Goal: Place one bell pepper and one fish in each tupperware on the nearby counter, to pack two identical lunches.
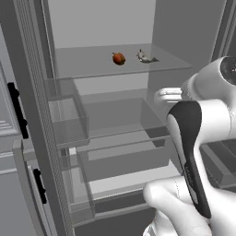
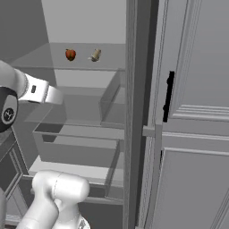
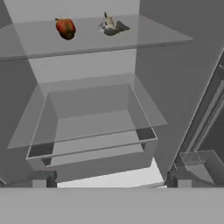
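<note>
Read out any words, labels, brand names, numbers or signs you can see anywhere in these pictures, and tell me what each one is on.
None can be read.
The bell pepper and fish on the glass shelf carry no label.
The fridge drawer is plain, with no sticker.
A small dark mark on the arm in the right base view is too small to read.

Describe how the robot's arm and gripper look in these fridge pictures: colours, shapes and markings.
The arm is glossy white, built of rounded tubular links with a long black inlay running down one link. A joint end cap is a dark disc with a small pale emblem. The gripper shows two small dark grey, blocky finger tips.
</note>
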You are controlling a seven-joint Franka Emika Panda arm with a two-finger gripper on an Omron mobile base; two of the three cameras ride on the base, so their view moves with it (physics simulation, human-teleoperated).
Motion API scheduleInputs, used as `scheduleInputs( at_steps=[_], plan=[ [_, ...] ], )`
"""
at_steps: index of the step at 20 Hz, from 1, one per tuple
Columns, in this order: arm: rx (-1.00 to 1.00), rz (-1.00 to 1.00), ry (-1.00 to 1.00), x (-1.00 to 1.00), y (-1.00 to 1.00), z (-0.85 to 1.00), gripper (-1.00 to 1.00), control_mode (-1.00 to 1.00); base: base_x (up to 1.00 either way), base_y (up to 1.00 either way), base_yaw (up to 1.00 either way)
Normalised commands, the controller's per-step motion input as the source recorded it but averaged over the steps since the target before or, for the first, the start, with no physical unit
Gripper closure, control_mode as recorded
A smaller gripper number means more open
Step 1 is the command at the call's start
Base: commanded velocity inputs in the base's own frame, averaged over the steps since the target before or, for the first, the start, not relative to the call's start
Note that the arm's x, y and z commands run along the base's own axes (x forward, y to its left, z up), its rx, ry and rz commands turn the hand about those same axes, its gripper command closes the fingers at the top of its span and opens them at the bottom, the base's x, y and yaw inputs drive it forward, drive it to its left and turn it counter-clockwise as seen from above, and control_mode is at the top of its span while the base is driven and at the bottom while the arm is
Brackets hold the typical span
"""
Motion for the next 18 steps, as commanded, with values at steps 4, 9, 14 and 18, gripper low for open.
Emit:
scheduleInputs(
  at_steps=[4, 9, 14, 18],
  plan=[
    [0.04, -0.11, -0.17, 0.32, -0.02, 0.17, -1.00, -1.00, 0.00, 0.00, 0.00],
    [0.11, -0.04, -0.08, 0.33, -0.17, 0.31, -1.00, -1.00, 0.00, 0.00, 0.00],
    [0.06, 0.00, 0.00, 0.42, -0.10, 0.38, -1.00, -1.00, 0.00, 0.00, 0.00],
    [0.00, 0.00, 0.00, 0.48, 0.00, 0.35, -1.00, -1.00, 0.00, 0.00, 0.00]
  ],
)
